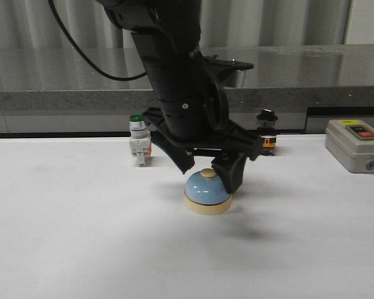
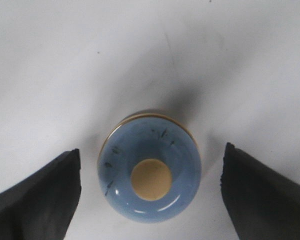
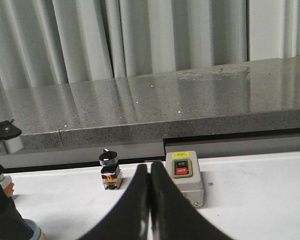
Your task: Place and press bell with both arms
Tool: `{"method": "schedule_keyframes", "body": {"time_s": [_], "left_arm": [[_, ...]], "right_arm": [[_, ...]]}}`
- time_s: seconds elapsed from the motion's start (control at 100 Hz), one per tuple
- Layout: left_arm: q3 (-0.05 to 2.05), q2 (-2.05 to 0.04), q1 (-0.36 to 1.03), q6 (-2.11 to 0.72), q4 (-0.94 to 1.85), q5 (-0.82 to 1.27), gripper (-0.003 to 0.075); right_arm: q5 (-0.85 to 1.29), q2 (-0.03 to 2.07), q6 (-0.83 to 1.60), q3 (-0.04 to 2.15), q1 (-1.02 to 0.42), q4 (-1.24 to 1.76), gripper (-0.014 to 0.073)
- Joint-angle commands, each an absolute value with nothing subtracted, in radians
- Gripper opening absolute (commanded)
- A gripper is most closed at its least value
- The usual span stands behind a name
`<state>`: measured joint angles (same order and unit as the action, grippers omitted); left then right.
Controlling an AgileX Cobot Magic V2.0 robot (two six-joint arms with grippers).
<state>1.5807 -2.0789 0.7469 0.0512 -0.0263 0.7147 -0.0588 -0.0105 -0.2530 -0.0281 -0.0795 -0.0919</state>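
The bell, a light blue dome on a cream base with a cream button on top, stands upright on the white table near its middle. My left gripper hangs just above it, open, one finger on each side of the dome and not touching it. In the left wrist view the bell sits between the two black fingers, with gaps on both sides. My right gripper is shut and empty; it does not show in the front view. A sliver of the bell shows in the right wrist view.
A green-capped white push-button switch stands behind the bell to the left. A black knob switch stands behind to the right. A grey box with red and green buttons sits at the far right. A grey ledge runs along the back.
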Motion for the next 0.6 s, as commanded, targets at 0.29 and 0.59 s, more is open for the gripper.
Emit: {"method": "schedule_keyframes", "body": {"time_s": [0.29,0.59], "left_arm": [[1.587,-1.848,0.735,0.060,-0.024,0.765,0.0557],[1.420,-1.672,0.651,0.066,-0.028,0.721,0.0557]], "right_arm": [[-0.144,-0.031,-0.249,-0.009,-0.080,-0.097,-0.0064],[-0.144,-0.031,-0.249,-0.009,-0.080,-0.097,-0.0064]]}}
